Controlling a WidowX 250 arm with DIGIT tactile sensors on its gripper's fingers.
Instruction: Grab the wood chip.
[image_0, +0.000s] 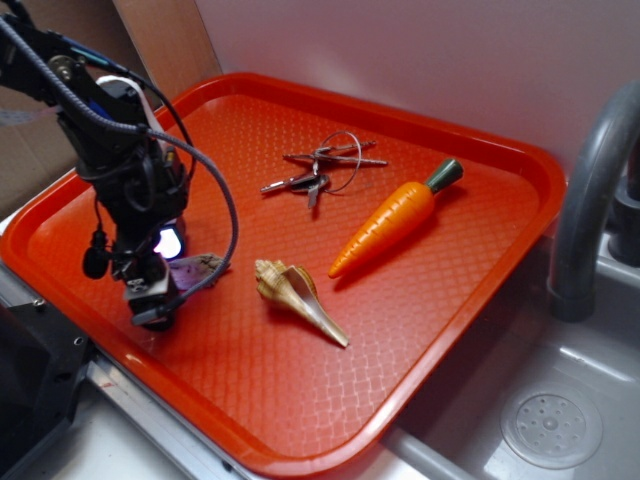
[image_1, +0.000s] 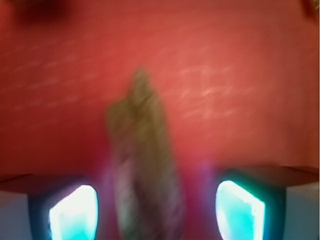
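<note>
The wood chip (image_0: 200, 266) is a small grey-brown jagged piece lying on the red tray (image_0: 420, 300) near its left edge. My gripper (image_0: 160, 295) is lowered right over it, partly hiding it. In the wrist view the wood chip (image_1: 145, 165) is blurred and runs lengthwise between my two glowing pads (image_1: 75, 212), with a gap of tray showing on each side of it. My gripper (image_1: 156, 210) is open and the pads do not touch the chip.
A cream spiral seashell (image_0: 295, 295) lies just right of the chip. An orange toy carrot (image_0: 395, 215) and a bunch of keys (image_0: 322, 168) lie farther back on the tray. A grey faucet (image_0: 590, 200) and sink (image_0: 550, 425) stand at the right.
</note>
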